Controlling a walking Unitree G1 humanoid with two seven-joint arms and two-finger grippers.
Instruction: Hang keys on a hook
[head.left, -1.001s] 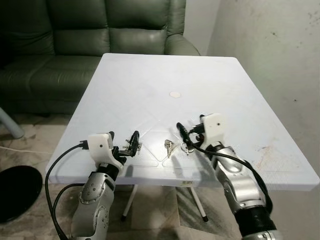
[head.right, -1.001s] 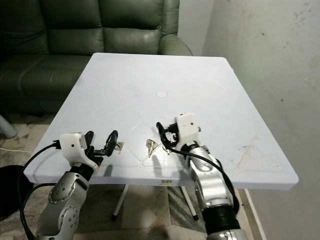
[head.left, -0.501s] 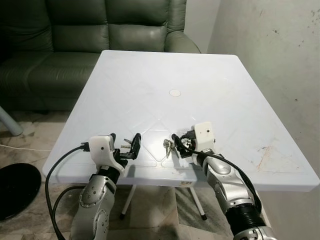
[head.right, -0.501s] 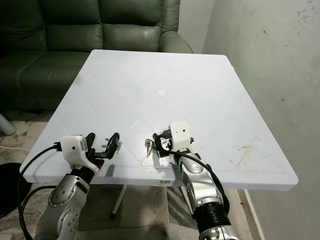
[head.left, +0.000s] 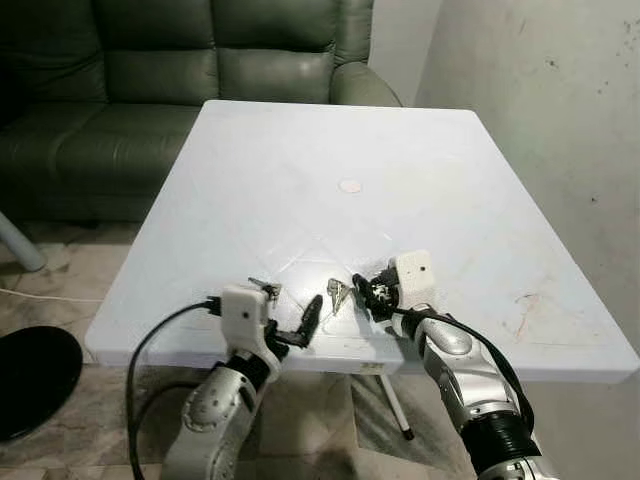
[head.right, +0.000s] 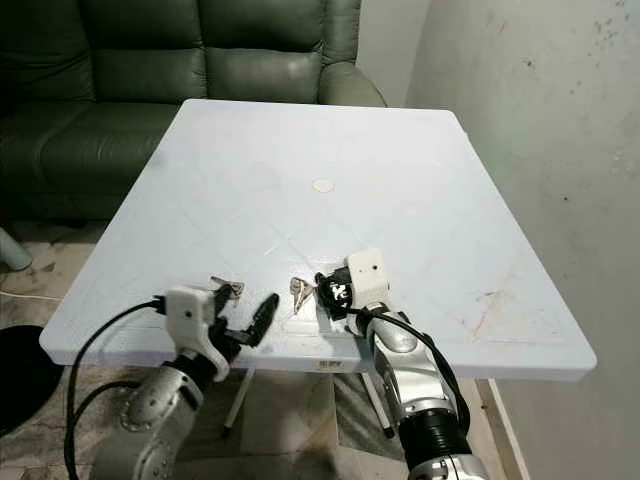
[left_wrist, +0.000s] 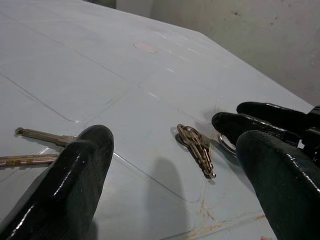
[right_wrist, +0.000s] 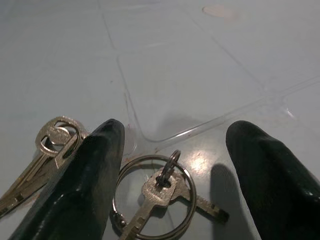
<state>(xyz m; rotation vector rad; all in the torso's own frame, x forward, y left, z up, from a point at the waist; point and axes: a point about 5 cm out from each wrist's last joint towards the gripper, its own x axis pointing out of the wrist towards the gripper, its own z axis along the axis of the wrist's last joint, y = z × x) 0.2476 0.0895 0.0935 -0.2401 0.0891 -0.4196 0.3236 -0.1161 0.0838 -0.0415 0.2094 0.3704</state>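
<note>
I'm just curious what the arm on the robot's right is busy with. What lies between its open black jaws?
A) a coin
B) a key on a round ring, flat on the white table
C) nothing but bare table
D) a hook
B: the right wrist view shows the key ring lying on the table between the right gripper fingers.

Legible text: none. Small label (head.left: 372, 367) is sitting on front edge of white table (head.left: 300, 170); its print is showing too small to read.
</note>
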